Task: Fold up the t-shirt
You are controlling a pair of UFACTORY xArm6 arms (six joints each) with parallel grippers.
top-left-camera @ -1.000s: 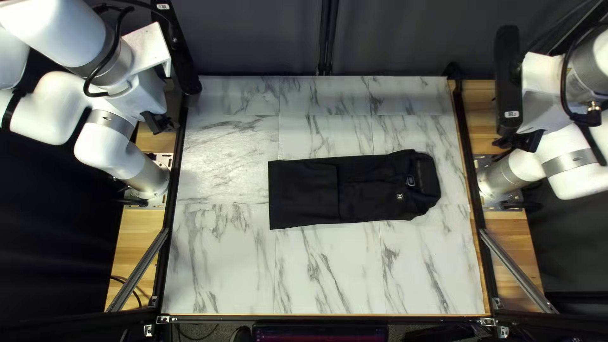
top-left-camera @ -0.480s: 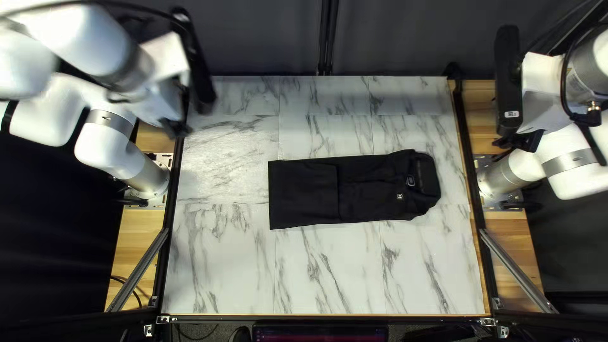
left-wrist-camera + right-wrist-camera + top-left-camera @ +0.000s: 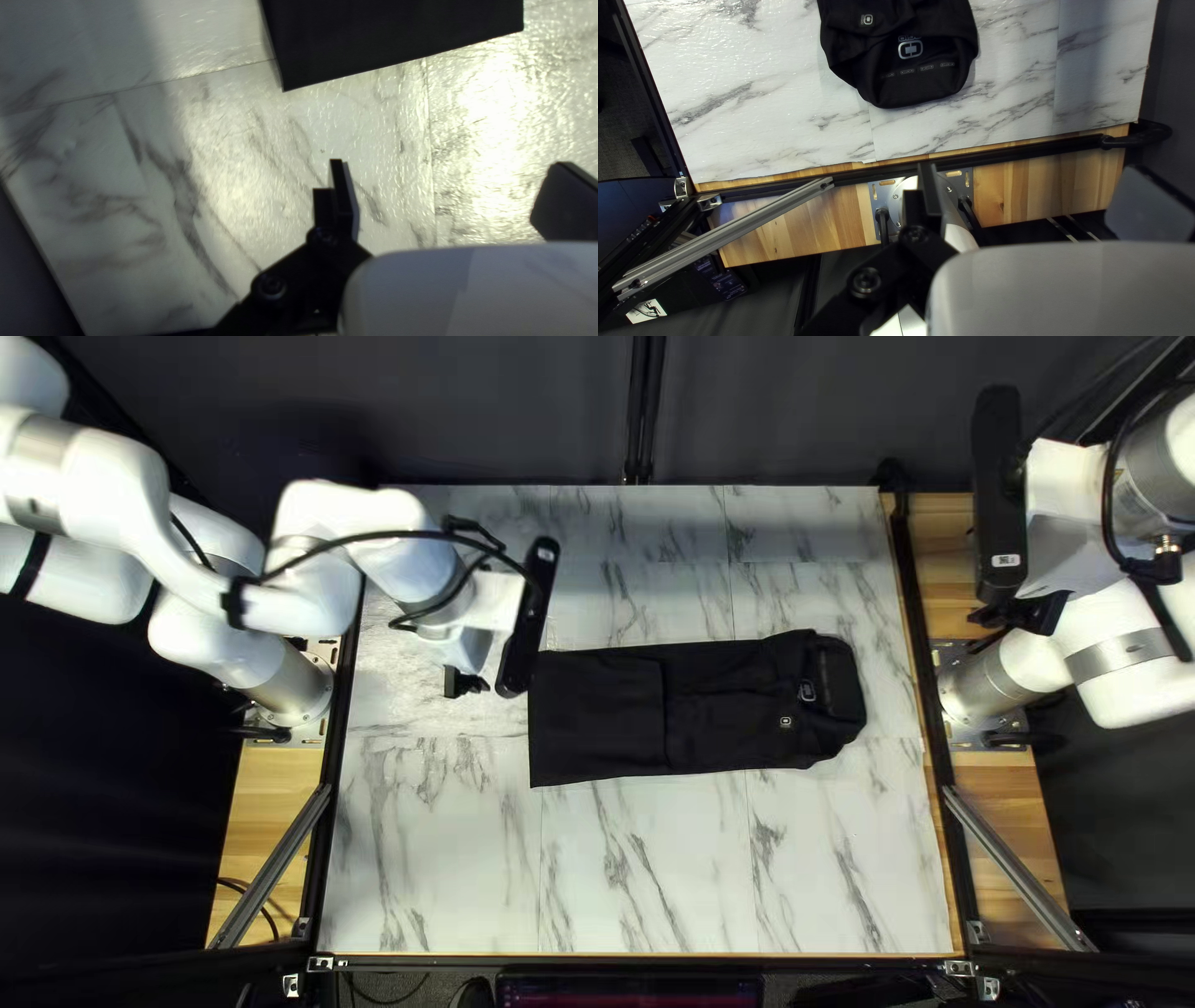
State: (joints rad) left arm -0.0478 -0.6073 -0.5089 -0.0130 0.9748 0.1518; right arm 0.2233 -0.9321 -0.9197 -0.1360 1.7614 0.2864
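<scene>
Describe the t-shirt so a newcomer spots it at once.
Find the white marble-patterned table. Near its middle lies the black t-shirt, folded into a strip, collar toward the right arm's base. Unlike the black left gripper nearby, it is cloth with small pale logos.

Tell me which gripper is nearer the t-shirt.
The left gripper: it hangs over the marble tabletop, beside the t-shirt; the right gripper is out past the tabletop's edge.
</scene>
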